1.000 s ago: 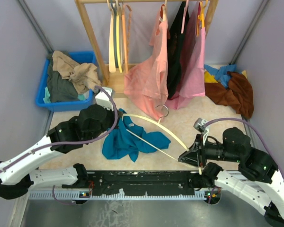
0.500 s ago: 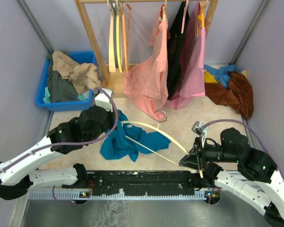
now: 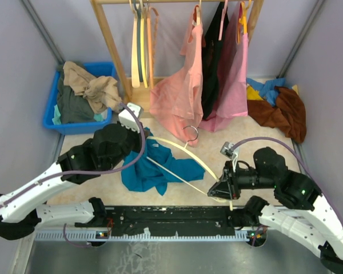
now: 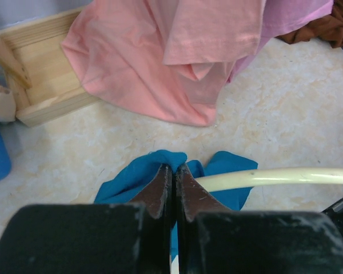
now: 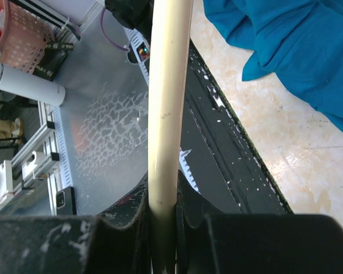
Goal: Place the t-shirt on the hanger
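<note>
The t-shirt (image 3: 160, 168) hangs from the left gripper between the arms, with the hanger's far end held at the cloth. The left gripper (image 4: 172, 181) has its jaws pinched tight on a teal fold; the right gripper (image 5: 163, 214) clamps the hanger's near end. Threading looks to be under way, and next the cloth must open over the hanger's arm. The hook (image 3: 190, 134) sits by a pink shirt's (image 3: 180, 97) hem and may snag.

The left arm (image 3: 46, 185) reaches in from the left of the t-shirt (image 3: 160, 168), wrist bent down over its far edge. The left gripper (image 4: 172, 174) pinches a fold of the cloth (fingers pressed together). The right arm (image 3: 297, 194) lies right of the t-shirt, elbow folded, and the right gripper (image 5: 162, 200) clamps the end of the hanger (image 5: 166, 85).
</note>
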Action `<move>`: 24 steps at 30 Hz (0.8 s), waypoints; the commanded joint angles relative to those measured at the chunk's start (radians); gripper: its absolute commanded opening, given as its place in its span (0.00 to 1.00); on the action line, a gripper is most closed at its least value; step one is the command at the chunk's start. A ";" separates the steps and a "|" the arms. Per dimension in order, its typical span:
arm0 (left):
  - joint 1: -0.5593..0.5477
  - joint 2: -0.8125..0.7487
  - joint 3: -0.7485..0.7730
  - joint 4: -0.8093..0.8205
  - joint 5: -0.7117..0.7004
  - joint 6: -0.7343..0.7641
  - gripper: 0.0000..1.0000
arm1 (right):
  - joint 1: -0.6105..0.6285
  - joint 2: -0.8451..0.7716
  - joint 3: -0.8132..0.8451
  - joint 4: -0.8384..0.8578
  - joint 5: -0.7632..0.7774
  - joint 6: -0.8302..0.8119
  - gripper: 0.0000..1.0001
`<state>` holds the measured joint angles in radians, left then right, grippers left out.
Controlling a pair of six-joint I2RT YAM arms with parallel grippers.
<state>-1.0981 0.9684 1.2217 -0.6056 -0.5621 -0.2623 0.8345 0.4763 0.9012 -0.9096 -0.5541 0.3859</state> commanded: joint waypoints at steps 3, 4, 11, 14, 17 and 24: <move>-0.006 0.038 0.078 0.145 0.177 0.029 0.02 | -0.004 0.050 0.026 0.148 0.043 -0.010 0.00; -0.006 0.040 0.083 0.152 0.199 0.029 0.02 | -0.004 0.053 0.028 0.171 0.042 -0.010 0.00; -0.006 0.042 0.115 0.162 0.318 0.027 0.02 | -0.004 0.054 0.029 0.271 0.053 -0.010 0.00; -0.006 0.030 0.105 0.175 0.345 0.021 0.02 | -0.005 0.069 0.008 0.275 0.020 -0.012 0.00; -0.006 0.036 0.100 0.187 0.386 0.022 0.02 | -0.004 0.081 -0.023 0.284 0.017 -0.012 0.00; -0.006 0.046 0.098 0.203 0.476 0.037 0.02 | -0.004 0.064 -0.057 0.375 -0.029 -0.002 0.00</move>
<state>-1.0866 1.0100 1.3018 -0.4801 -0.2481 -0.2153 0.8345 0.5301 0.8295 -0.7029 -0.5301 0.3904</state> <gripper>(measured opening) 0.026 0.145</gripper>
